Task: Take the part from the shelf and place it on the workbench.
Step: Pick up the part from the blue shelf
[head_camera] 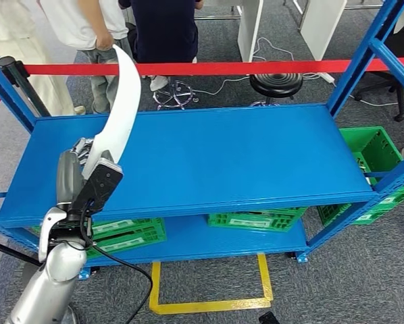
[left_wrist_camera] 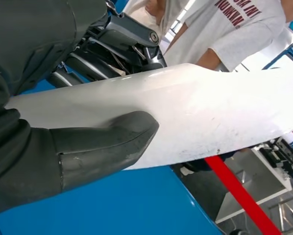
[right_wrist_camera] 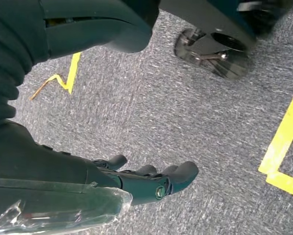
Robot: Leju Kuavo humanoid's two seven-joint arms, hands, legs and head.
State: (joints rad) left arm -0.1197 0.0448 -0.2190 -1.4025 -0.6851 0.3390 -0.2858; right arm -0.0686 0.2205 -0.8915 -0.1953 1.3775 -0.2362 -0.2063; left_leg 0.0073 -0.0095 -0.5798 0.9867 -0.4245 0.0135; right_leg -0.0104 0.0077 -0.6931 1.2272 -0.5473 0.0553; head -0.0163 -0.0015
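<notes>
Fingers (left_wrist_camera: 100, 54) and thumb of left hand (left_wrist_camera: 74, 98) clamped around white part (left_wrist_camera: 211, 112) above shelf (head_camera: 215, 162); right hand (right_wrist_camera: 148, 181) fingers loosely extended, empty.

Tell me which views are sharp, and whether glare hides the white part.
Head view: sharp, evenly lit, the white part clearly edged. Left wrist view: left hand sharp, soft sheen on the part, background people blurred. Right wrist view: floor streaked with motion blur, right hand dim.
</notes>
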